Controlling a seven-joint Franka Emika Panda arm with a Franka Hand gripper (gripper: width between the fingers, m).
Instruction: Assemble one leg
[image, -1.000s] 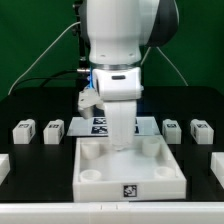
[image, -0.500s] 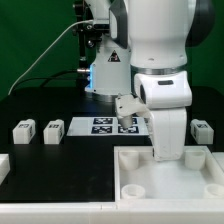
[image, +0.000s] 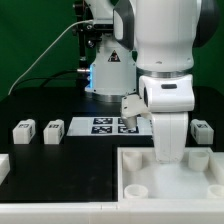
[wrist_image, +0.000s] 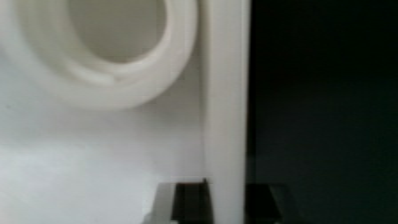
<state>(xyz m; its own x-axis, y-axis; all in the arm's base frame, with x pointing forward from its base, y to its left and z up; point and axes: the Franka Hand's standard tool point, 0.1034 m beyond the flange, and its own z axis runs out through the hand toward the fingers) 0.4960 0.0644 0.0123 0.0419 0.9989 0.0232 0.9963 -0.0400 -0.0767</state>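
Fingers (wrist_image: 178, 208) are pinching the tray (image: 135, 158) wall, not a leg. The nearest leg (image: 200, 129) is lying on the bench (image: 40, 165) at 2 o'clock of them. I am expecting light, rigid, smooth plastic, so planning to grip across its flat sides.

Ext. view's left: leg (image: 22, 130) beside 2nd leg (image: 53, 129); marker board (image: 108, 125) behind tray (image: 128, 156).

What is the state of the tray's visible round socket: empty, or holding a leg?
Empty: the socket in the tray shows only its bare hollow.
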